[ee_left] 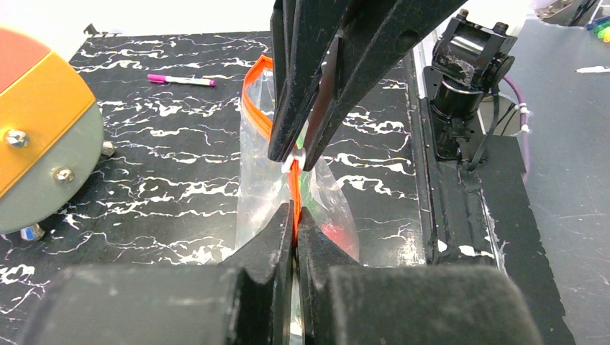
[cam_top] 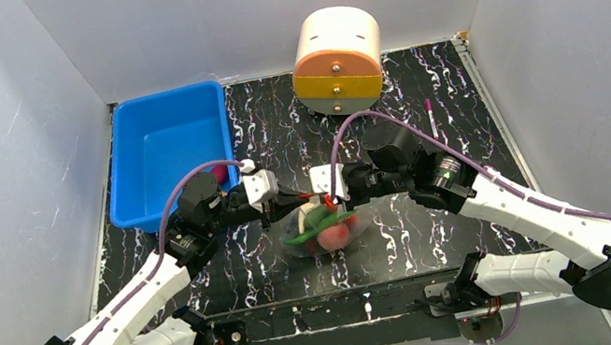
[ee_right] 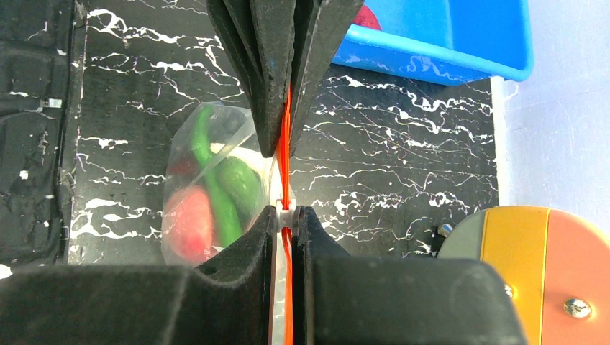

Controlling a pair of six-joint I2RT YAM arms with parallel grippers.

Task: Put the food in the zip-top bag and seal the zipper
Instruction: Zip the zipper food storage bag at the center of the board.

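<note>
Both arms reach in from the near edge and meet over the middle of the desk (cam_top: 408,240). The left arm (cam_top: 135,302) angles in from the left and the right arm (cam_top: 526,205) from the right, each with its forearm low and its wrist turned inward, so the two end effectors face each other tip to tip.

The left end effector (ee_left: 295,228) is closed on the zipper (ee_left: 294,201), the orange-red strip pinched flat between its pads. The right end effector (ee_right: 286,215) is also closed on the zipper, just beside the left one, with a small white tab (ee_right: 285,213) on the strip at its fingertips. The strip runs taut and straight between the two grips.

The bag (ee_right: 180,172) hangs from that strip and bulges toward the near edge, below and beside the fingers. The food is inside it: a green pepper (ee_right: 231,192) against a red fruit (ee_right: 190,224); other pieces are too blurred by the plastic to name.

A blue bin (cam_top: 165,150) sits at the far left, close to the left wrist but apart from it, and a red piece (ee_right: 365,17) shows over its wall. A cream and orange drum (cam_top: 337,58) stands at the far edge, and a pink marker (cam_top: 431,118) lies to the right of it, well apart from the bag.
</note>
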